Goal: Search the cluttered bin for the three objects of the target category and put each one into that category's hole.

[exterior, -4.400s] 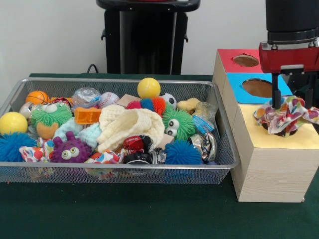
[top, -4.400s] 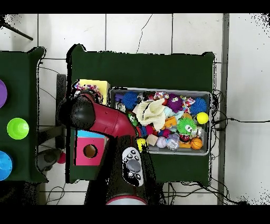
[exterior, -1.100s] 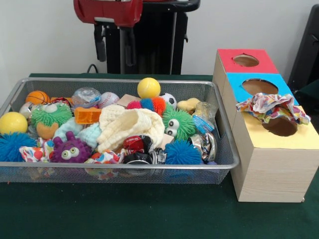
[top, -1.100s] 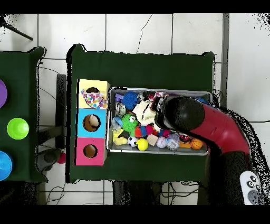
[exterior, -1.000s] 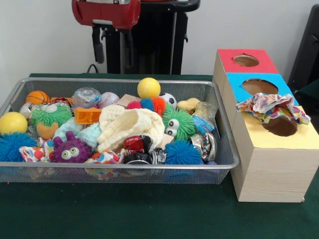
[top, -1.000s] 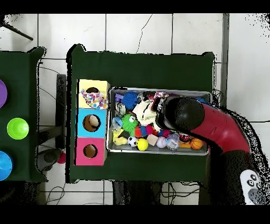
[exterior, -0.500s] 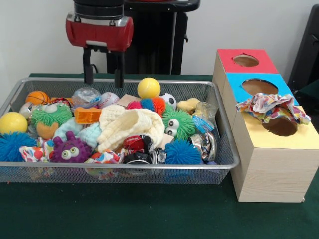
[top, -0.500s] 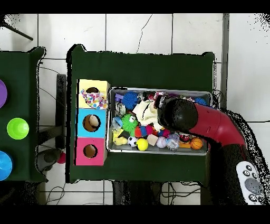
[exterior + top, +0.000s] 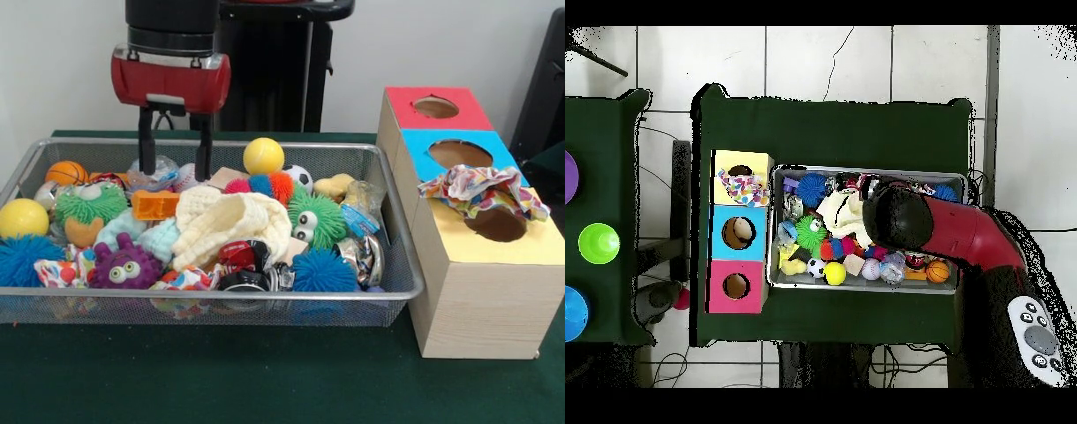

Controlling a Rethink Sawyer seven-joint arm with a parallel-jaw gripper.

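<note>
Gripper (image 9: 174, 177) hangs over middle of wire bin (image 9: 402, 291), fingers spread apart w/ nothing between them, tips nearer than clear plastic ball (image 9: 152, 170) beside baseball (image 9: 192, 176). Orange block (image 9: 154, 205) & cream knit cloth (image 9: 229, 225) lie roughly below. Patterned cloth (image 9: 477, 189) drapes over back edge of yellow hole (image 9: 499, 224) of box at right, not in it.

We hold our red arm (image 9: 965, 232) at a slant, tool (image 9: 175, 168) tilted a little off straight down, its two fingers (image 9: 146, 152) spread apart.
</note>
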